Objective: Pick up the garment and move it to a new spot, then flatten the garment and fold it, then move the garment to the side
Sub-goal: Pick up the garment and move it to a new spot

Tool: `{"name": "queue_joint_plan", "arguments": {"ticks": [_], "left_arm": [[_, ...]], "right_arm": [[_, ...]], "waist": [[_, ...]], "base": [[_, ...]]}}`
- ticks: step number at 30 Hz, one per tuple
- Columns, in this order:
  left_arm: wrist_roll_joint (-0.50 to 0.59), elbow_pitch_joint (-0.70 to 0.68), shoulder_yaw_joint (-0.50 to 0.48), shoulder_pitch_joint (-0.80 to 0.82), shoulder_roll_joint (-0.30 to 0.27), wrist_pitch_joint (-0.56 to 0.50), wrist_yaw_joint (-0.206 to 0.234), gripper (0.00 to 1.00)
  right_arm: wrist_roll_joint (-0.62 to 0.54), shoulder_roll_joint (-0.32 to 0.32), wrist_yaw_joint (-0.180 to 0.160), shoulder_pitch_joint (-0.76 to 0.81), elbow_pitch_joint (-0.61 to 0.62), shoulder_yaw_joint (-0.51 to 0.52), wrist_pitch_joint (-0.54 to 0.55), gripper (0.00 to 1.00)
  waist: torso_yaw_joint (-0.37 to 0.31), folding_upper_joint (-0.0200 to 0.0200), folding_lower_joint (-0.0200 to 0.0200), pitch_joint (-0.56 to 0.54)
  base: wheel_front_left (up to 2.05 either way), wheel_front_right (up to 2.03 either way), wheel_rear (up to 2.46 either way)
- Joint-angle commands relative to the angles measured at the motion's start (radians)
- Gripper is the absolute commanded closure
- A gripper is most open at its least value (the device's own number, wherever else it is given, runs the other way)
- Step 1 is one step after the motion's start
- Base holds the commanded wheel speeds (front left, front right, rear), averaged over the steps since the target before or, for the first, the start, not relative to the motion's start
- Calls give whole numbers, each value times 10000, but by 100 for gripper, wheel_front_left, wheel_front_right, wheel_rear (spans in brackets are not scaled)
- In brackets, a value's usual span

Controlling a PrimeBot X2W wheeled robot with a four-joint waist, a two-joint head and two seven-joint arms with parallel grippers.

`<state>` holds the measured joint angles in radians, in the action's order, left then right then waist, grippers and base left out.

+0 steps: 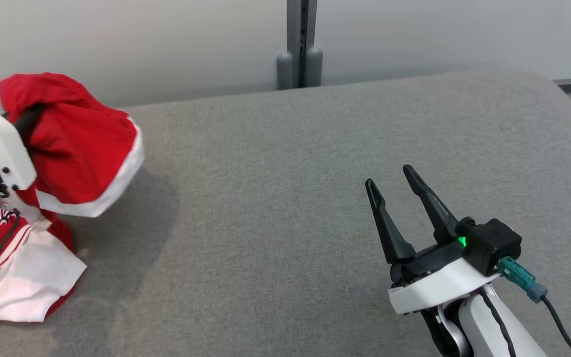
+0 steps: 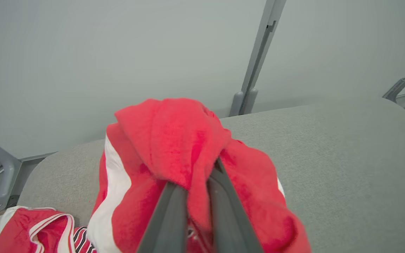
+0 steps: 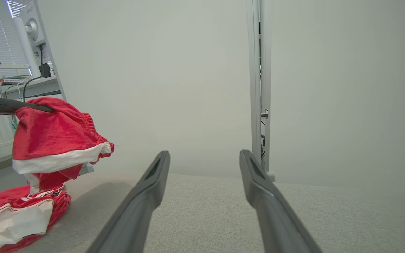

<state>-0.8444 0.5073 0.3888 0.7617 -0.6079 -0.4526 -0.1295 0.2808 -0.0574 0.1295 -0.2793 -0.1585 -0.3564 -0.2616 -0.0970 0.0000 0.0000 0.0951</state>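
Observation:
The garment (image 1: 75,144) is red with white bands and hangs at the far left of the grey cushion (image 1: 315,163); another red and white garment lies crumpled on the surface. My left gripper (image 2: 199,182) is shut on a fold of the red cloth (image 2: 174,137), lifting it above the cushion. From the right wrist view the garment (image 3: 51,140) drapes off those dark fingers (image 3: 19,105) at the left. My right gripper (image 1: 394,186) stands open over the cushion at the lower right, nothing between its fingers (image 3: 149,179).
A pale wall runs behind the cushion, with a grey post (image 1: 301,44) at its middle. The cushion's rounded far right corner (image 1: 548,84) drops to the floor. A desk with a monitor (image 3: 30,31) stands beyond the left end.

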Motion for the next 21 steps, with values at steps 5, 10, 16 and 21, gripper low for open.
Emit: {"name": "queue_joint_plan", "arguments": {"ticks": [5, 10, 16, 21], "left_arm": [[-247, -1307, 217, -668, 96, -59, -6, 100], [-273, -2865, 541, -1418, 519, -20, 368, 100], [417, -3945, 1033, -2183, 1084, 720, 912, 100], [1083, -3474, 1421, -2550, 1855, 2053, 1103, 100]], "right_arm": [[32, -4, 21, 264, -19, 89, -52, 0], [9, 3, 23, 385, 35, 166, -52, 0], [58, 16, 23, 383, 169, 150, -52, 0], [90, 28, 23, 291, 249, 150, -52, 0]], "waist": [[-418, 0, 0, -502], [-736, 0, 0, -583], [-1100, 0, 0, -378], [-1305, 0, 0, -141]], "base": [[0, 0, 0], [0, 0, 0], [0, 0, 0], [0, 0, 0]]}}
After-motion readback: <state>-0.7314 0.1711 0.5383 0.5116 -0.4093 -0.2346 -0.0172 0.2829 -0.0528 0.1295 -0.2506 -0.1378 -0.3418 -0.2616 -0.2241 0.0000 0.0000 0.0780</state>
